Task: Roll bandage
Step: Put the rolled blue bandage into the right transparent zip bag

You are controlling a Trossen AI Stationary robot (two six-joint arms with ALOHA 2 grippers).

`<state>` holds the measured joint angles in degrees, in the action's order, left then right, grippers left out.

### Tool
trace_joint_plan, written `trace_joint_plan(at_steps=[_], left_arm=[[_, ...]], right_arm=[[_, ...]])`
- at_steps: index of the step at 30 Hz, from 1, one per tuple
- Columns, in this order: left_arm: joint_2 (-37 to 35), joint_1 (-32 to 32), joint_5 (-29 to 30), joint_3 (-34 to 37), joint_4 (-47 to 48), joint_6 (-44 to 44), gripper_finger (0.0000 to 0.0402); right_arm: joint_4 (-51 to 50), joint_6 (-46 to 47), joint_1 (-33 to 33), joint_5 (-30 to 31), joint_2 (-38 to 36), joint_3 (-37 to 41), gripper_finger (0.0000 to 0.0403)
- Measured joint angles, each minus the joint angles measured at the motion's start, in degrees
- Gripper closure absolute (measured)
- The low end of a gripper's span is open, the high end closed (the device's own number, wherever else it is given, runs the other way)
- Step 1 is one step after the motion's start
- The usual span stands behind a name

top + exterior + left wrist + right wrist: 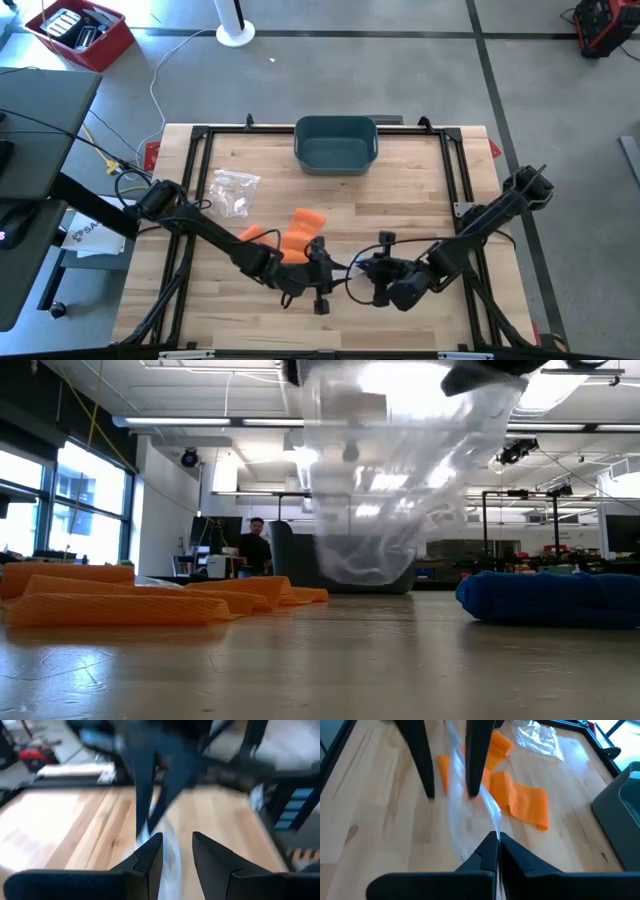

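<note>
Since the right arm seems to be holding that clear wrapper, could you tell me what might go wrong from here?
1. The right gripper is shut on the clear plastic bag; pulling against the left gripper could tear it or slip it free.
2. The orange bandage lies unrolled right beside the grippers, so a sweep might drag it.

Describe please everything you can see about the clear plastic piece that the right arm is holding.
The clear plastic piece looks like a thin, see-through film or bag, wrinkled and limp. It is lifted off the wooden table near its front edge and hangs from the right gripper. The right end effector is shut on one end; the left end effector has film between its fingers. In the low view it hangs as a crumpled sheet. The orange bandage lies in loose folds to one side of it, apart from it.
</note>
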<state>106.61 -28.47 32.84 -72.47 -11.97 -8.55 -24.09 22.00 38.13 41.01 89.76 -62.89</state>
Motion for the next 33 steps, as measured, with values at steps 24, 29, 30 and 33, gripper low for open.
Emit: trace_joint_plan(at_steps=[24, 29, 30, 33], left_arm=[[0.48, -3.45, 11.25, 0.02, 2.39, 8.19, 0.0298], [3.01, -2.25, 9.87, 0.04, 3.1, 6.42, 0.0289], [3.54, -2.14, 10.17, 0.04, 3.16, 5.83, 0.0288], [4.51, -1.9, 11.8, 0.07, 3.61, 3.78, 0.0284]], right_arm=[[1.21, -6.02, -1.75, -1.98, 6.05, 0.0, 0.0403], [2.65, -7.5, -1.77, -1.77, 6.05, 0.0, 0.0403], [3.02, -7.49, -1.73, -1.77, 6.03, -0.02, 0.0403], [3.07, -7.52, -1.31, -1.77, 6.05, -0.02, 0.0403]])
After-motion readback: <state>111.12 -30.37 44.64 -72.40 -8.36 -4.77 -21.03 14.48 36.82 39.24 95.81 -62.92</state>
